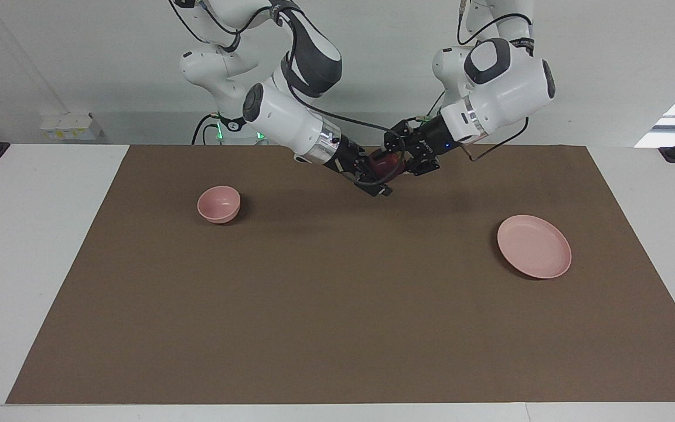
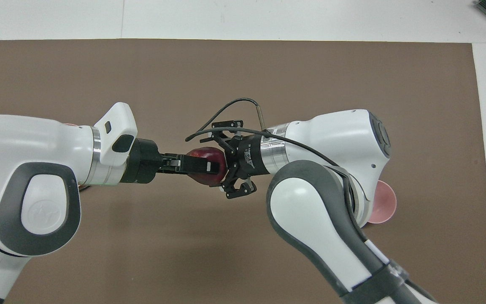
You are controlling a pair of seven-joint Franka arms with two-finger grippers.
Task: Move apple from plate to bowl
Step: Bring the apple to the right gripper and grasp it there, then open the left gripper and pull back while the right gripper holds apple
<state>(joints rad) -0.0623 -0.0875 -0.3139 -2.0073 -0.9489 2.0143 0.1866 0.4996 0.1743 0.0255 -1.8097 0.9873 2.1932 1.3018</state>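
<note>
Overhead view | left claw [image 2: 209,166] grips apple [image 2: 206,173] | right claw [image 2: 228,162] spread around it

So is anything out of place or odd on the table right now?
Nothing is spilled or damaged. The flat pale pink plate and small deep pink bowl sit upright and empty. The dark red apple is up over the brown mat, held by the left gripper with the right gripper open around it.

We are seeing the bowl [image 1: 218,204] sitting toward the right arm's end of the mat [image 1: 337,328], the plate [image 1: 534,254] toward the left arm's end.
</note>
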